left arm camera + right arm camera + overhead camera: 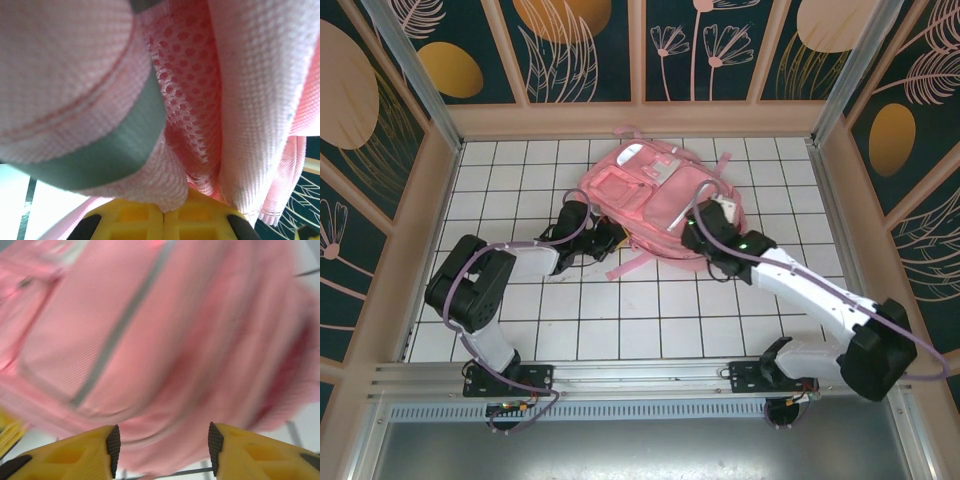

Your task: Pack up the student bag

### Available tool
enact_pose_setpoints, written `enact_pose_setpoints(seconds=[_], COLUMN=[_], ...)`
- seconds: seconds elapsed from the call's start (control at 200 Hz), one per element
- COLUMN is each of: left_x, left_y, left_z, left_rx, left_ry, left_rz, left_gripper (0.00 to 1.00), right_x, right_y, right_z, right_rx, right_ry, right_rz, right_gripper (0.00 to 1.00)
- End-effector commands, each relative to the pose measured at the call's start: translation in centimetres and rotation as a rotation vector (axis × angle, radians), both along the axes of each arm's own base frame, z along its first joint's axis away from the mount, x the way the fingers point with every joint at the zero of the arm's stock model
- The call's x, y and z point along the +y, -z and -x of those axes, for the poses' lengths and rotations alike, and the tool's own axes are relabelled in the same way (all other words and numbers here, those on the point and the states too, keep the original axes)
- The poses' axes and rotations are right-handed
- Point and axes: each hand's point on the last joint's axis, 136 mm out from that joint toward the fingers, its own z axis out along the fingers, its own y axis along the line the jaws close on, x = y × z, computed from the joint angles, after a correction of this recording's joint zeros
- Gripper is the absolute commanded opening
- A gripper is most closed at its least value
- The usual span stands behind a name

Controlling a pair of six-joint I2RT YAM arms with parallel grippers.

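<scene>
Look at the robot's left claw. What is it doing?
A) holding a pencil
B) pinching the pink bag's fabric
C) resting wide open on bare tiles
B: in the left wrist view, the left gripper is shut, its yellow fingers meeting on a fold of the student bag.

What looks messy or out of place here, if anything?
Nothing looks spilled or broken. The student bag lies flat and crooked on the tiled table, with one strap trailing loose toward the arms. Its fabric is bunched where the left end effector pinches its edge.
</scene>
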Motion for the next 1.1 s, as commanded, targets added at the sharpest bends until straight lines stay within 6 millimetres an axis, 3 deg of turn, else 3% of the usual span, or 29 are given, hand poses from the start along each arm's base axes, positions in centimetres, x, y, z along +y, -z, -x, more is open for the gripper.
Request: enact_pose_setpoints(seconds=[0.0, 0.115, 0.26, 0.53, 0.821, 1.091], left_x=[-1.2, -1.2, -1.2, -1.2, -1.4, -1.6], left_y=[-2.1, -2.0, -1.6, -1.6, -1.6, -1.6], left_z=[-1.2, -1.2, -1.1, -1.2, -1.4, -1.5], left_rx=[-0.068, -0.065, -0.058, -0.052, -0.044, -0.037], left_ry=[0.013, 0.017, 0.02, 0.021, 0.022, 0.026], left_rz=[0.044, 0.039, 0.032, 0.025, 0.024, 0.033], left_gripper=[0.0, 0.0, 0.0, 0.0, 0.0, 0.0], right_x=[7.6, 12.2, 14.6, 14.8, 13.7, 13.5], right_y=[-0.2, 2.4, 6.1, 9.0, 11.7, 12.0], right_z=[0.6, 1.4, 1.3, -0.7, -2.4, -4.5], right_rx=[-0.022, 0.022, 0.071, 0.098, 0.137, 0.08], right_ry=[-0.185, -0.27, -0.301, -0.275, -0.223, -0.187], right_rz=[-0.08, -0.061, -0.058, -0.099, -0.061, -0.035], right_gripper=[0.45, 0.36, 0.33, 0.35, 0.35, 0.4])
